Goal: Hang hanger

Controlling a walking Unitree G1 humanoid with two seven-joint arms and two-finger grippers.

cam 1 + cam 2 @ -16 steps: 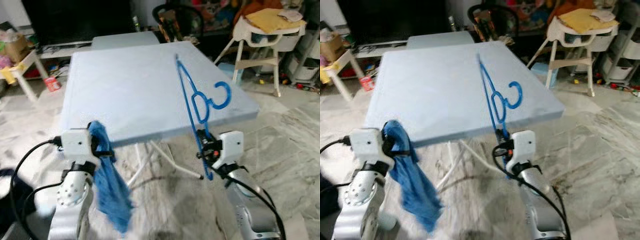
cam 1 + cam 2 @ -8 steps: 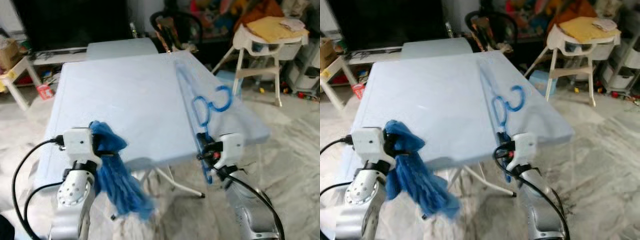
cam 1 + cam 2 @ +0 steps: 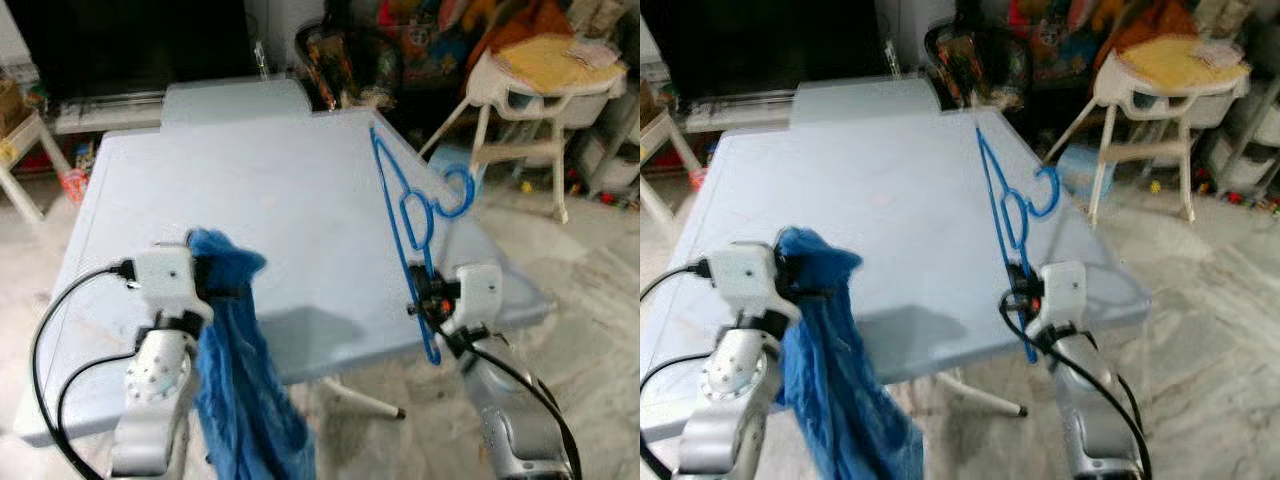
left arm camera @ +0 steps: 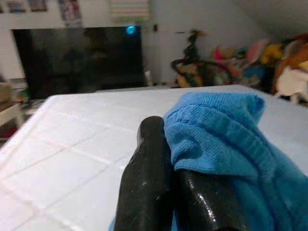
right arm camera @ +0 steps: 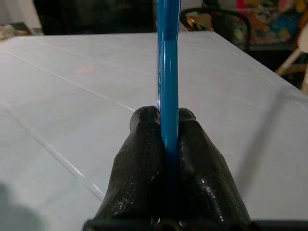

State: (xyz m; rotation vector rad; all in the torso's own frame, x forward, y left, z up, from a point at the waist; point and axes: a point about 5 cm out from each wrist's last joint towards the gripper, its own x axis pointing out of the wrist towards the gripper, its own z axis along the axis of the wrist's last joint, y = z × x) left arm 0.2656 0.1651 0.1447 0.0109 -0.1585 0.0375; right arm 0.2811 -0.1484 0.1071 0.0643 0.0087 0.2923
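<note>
- The right gripper has both black fingers pressed against a blue hanger bar.
- The bar rises above the pale blue table.

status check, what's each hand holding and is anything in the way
Left hand shut on blue cloth. Right hand shut on blue hanger, held above table. Nothing blocking.

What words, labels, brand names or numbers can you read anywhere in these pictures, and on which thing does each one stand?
None can be read.
The blue hanger, the blue cloth and the table bear no print.
The pictures on the wall above the television are too small and blurred to read.
</note>
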